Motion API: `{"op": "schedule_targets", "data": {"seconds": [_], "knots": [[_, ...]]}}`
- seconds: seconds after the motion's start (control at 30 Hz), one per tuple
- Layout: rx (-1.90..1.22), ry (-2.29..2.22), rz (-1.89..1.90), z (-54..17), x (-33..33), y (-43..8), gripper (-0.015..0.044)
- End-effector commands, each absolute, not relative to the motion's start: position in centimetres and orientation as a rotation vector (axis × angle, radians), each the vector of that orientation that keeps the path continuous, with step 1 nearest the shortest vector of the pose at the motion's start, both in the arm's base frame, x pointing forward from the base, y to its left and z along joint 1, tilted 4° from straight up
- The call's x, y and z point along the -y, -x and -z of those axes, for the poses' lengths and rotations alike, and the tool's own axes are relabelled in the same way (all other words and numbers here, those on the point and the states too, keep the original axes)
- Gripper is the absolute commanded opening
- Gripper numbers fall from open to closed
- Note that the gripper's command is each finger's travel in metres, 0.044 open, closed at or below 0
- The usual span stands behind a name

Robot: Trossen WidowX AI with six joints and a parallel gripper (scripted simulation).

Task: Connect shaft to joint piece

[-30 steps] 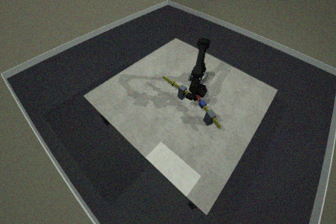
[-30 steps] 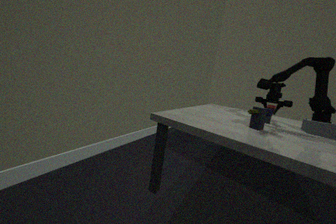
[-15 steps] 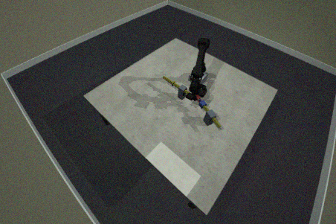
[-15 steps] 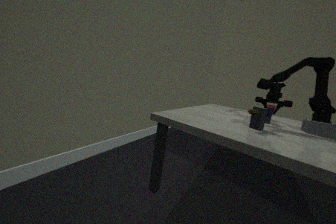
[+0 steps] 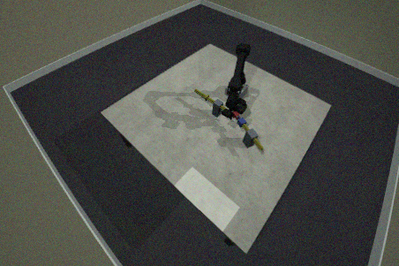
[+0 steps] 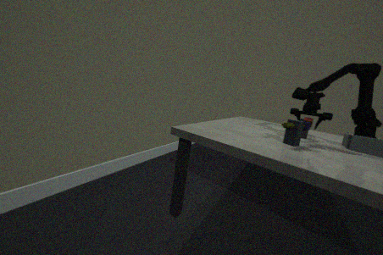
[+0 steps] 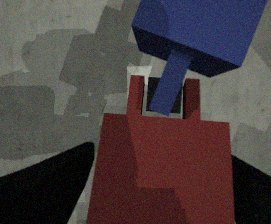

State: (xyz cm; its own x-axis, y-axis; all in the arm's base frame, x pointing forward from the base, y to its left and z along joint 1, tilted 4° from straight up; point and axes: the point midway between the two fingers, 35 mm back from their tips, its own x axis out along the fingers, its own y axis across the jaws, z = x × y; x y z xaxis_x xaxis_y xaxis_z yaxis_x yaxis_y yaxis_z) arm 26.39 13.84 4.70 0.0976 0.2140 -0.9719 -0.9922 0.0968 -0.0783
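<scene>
The red square joint piece (image 5: 236, 115) (image 6: 308, 119) (image 7: 172, 155) sits between the fingers of my gripper (image 5: 233, 113) (image 6: 308, 123) (image 7: 157, 156). The gripper is open, with a gap beside the piece in the wrist view. The piece's two prongs straddle the tab of the blue part (image 5: 241, 122) (image 7: 202, 30). The tab leans right of the piece's line in the wrist view. Beyond the blue part, a yellow shaft (image 5: 260, 146) (image 6: 291, 135) runs through a grey block (image 5: 249, 139). The other yellow shaft (image 5: 200, 94) runs through another grey block (image 5: 217, 108). The piece's opening is visible.
The parts stand on a pale table (image 5: 168, 151) (image 6: 229, 134). The black arm (image 5: 239, 67) (image 6: 366, 98) reaches in from its base side, over the joint. A bright rectangle (image 5: 207, 200) lies at the near table edge. Shadows cross the table beside the shafts.
</scene>
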Motion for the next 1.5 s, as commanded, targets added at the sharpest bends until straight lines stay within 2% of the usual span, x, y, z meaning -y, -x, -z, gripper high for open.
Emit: {"op": "schedule_targets", "data": {"seconds": [0.0, 0.37, 0.63, 0.97, 1.47], "knots": [[-1.024, 1.026, -1.177, -4.7, -13.8, -26.4, 0.0436], [-1.029, 1.029, -1.175, -4.7, -13.8, -26.4, 0.0440], [-1.200, 1.187, -1.073, -7.3, -13.7, -26.1, 0.0440], [-1.210, 1.204, -1.062, -7.6, -13.7, -26.1, 0.0440], [-1.361, 0.838, -0.729, -11.9, -14.2, -26.4, 0.0440]]}}
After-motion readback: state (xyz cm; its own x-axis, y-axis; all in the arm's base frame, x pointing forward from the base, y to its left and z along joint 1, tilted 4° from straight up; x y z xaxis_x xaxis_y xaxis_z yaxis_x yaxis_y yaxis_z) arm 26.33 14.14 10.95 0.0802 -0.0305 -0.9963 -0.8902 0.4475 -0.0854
